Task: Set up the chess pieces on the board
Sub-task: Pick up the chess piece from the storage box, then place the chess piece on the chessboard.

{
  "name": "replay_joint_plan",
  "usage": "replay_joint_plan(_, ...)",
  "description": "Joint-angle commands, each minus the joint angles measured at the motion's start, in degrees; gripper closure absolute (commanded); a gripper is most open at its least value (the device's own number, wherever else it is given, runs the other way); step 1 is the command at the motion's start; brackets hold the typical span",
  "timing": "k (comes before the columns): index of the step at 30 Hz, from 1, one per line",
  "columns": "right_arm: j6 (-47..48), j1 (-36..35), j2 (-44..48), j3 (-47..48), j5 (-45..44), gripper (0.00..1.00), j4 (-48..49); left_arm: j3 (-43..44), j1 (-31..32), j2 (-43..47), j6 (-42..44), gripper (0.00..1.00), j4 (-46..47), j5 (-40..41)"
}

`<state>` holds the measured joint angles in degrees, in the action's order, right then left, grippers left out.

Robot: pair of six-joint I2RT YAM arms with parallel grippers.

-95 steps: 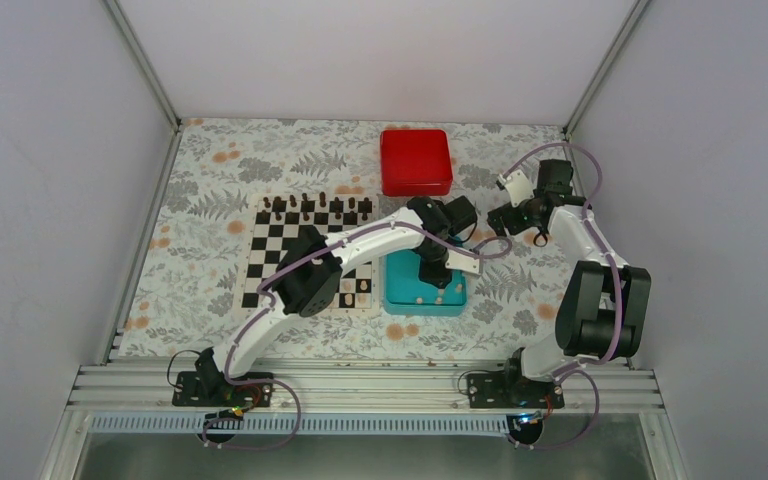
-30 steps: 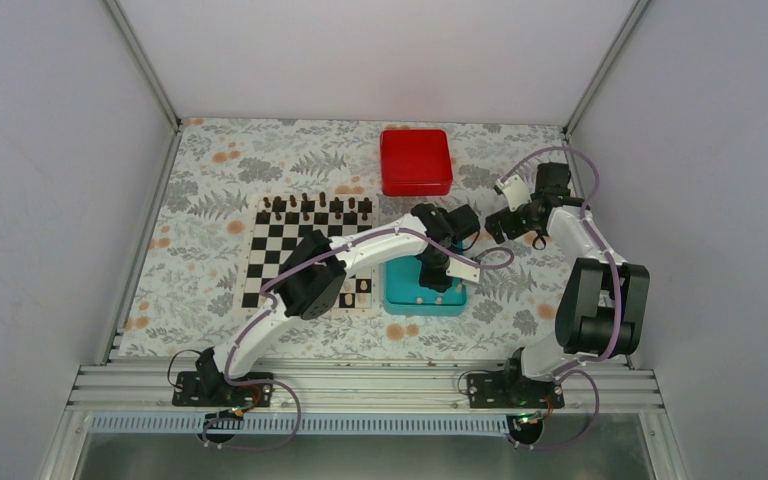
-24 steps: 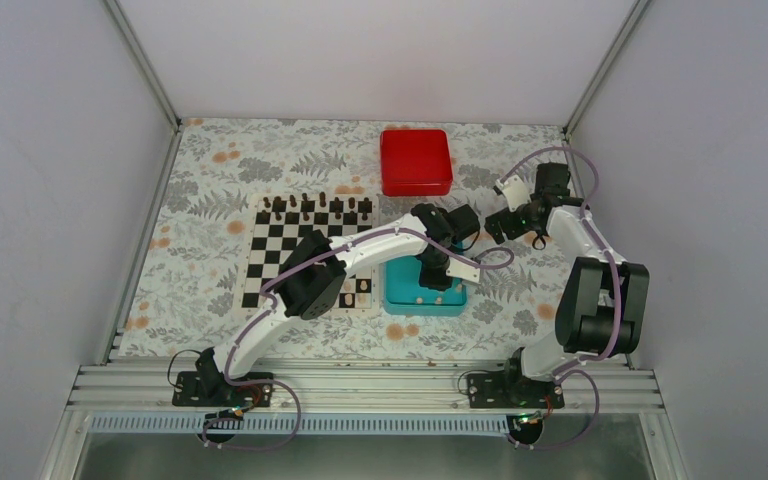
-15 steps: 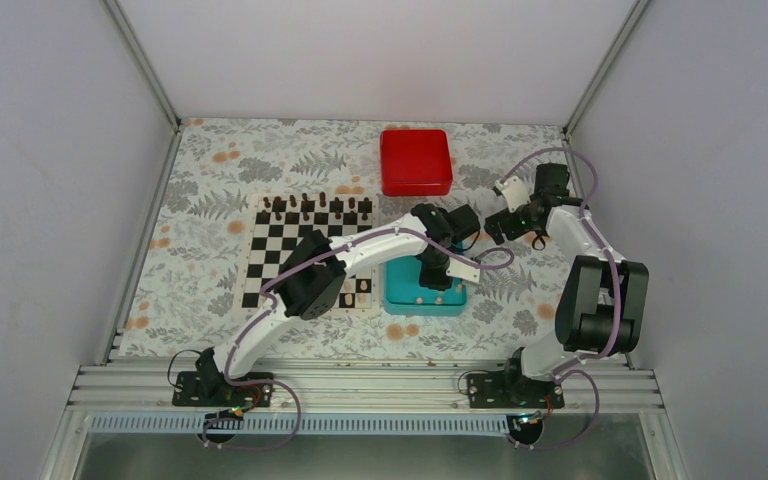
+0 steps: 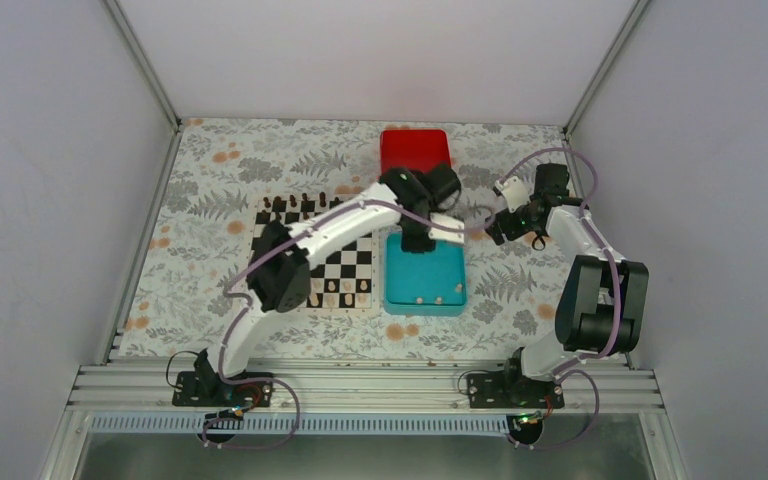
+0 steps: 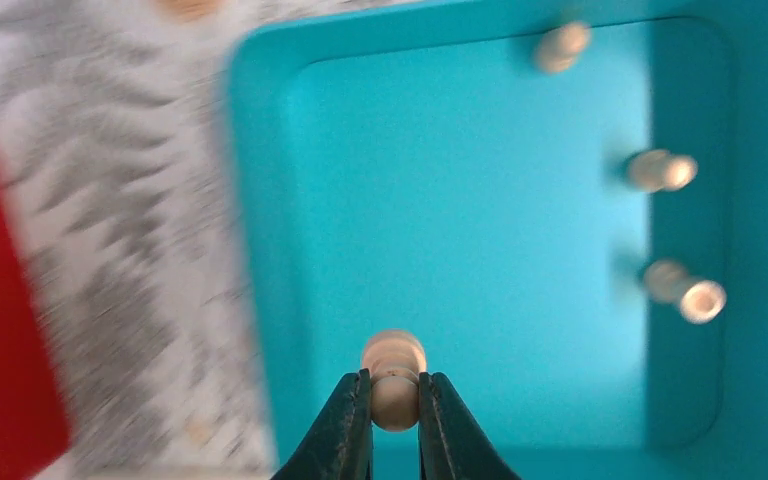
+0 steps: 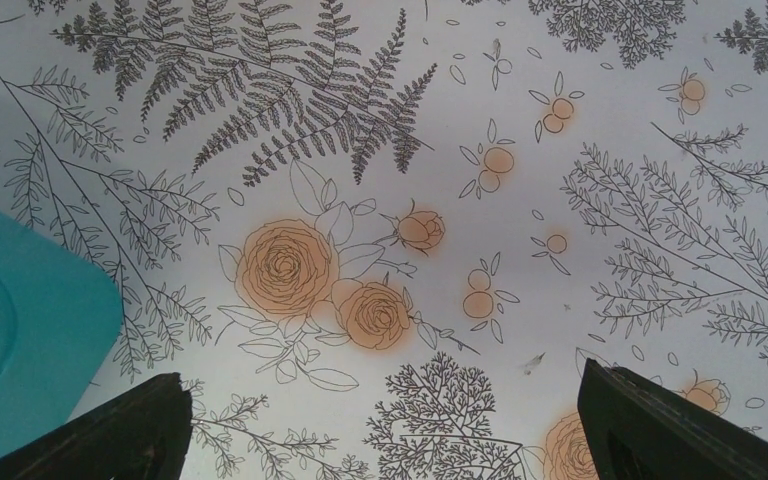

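My left gripper point(image 6: 395, 398) is shut on a pale cream chess piece point(image 6: 393, 355), which hangs above the floor of the teal tray point(image 6: 460, 230). In the top view this gripper point(image 5: 415, 238) is over the tray's far edge. Three more pale pieces point(image 6: 660, 170) lie along one side of the tray. The chequered board point(image 5: 345, 262) lies left of the tray, with pale pieces point(image 5: 345, 287) on its near row and dark chessmen point(image 5: 305, 205) along its far row. My right gripper point(image 7: 385, 395) stands wide open and empty over the flowered cloth, right of the tray point(image 7: 20, 300).
A red box point(image 5: 415, 150) sits at the back, just beyond the left gripper, and shows in the left wrist view as a red box point(image 6: 0, 330) at the left edge. The left arm point(image 5: 330, 225) crosses the board. Grey walls enclose the table.
The left gripper closed on a pale piece low in the tray, then rose and swung toward the tray's far edge with it. The right arm has barely moved.
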<state>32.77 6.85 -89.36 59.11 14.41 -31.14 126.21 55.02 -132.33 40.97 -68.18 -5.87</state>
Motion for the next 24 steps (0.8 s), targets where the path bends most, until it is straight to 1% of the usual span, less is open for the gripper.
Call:
replay_joint_plan(1, 0.4, 0.5, -1.0, 0.5, 0.1, 0.01, 0.0, -1.6, -4.0, 7.7, -0.1, 0.94, -1.3, 3.6)
replay_joint_plan(4, 0.4, 0.5, -1.2, 0.7, -0.1, 0.01, -0.1, -5.1, -7.2, 12.3, -0.4, 0.93, -1.3, 3.9)
replay_joint_plan(7, 0.4, 0.5, -1.5, 0.8, -0.2, 0.01, -0.2, -11.3, -12.2, 17.7, -0.8, 0.93, 0.1, 4.3)
replay_joint_plan(11, 0.3, 0.5, -1.9, 1.0, -0.1, 0.01, -0.4, -23.0, -20.3, 26.3, -0.7, 0.93, 4.6, 3.5)
replay_joint_plan(14, 0.3, 0.4, -2.4, 1.2, 0.0, 0.02, -0.6, -32.9, -25.3, 31.5, -0.5, 0.93, 7.3, 2.5)
replay_joint_plan(19, 0.2, 0.2, -2.9, 1.7, 0.1, 0.02, -1.1, -45.1, -32.3, 37.6, -0.3, 0.93, 11.0, 1.9)
replay_joint_plan(24, 0.3, 0.2, -3.1, 1.7, 0.2, 0.02, -1.3, -53.3, -37.1, 42.4, -0.3, 0.93, 13.0, 1.0)
